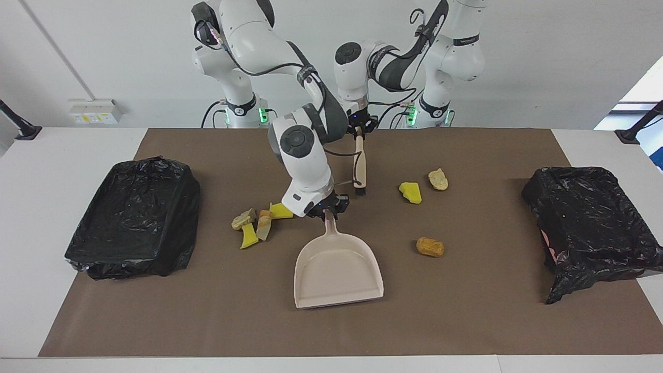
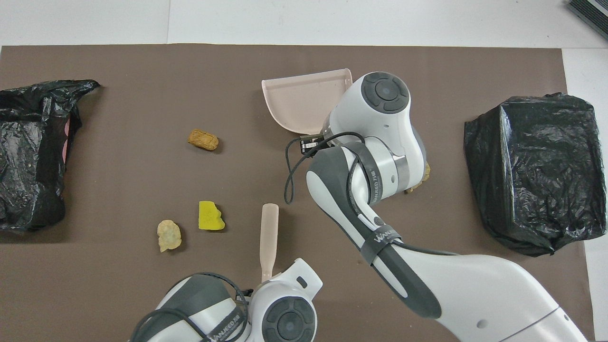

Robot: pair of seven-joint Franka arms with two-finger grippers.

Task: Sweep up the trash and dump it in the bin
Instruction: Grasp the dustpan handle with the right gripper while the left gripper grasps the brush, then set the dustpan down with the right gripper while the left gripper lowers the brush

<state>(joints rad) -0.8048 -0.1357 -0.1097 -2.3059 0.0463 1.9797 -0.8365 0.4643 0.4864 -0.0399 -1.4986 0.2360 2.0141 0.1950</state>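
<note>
Right gripper (image 1: 328,213): shut tight on the dustpan (image 1: 337,269) handle, so the flat pan can sit low by the trash.
Left gripper (image 1: 361,130): holds the brush (image 1: 359,168) by its top, bristles hanging down.
Dustpan: smooth beige plastic, wide mouth.
Trash: four lumps (image 1: 259,223) beside the pan; yellow wedge (image 1: 411,192), tan chunk (image 1: 438,179) and brown chunk (image 1: 430,246) toward the left arm's end.
Bins: black crinkly bags (image 1: 135,216), one at each table end.
</note>
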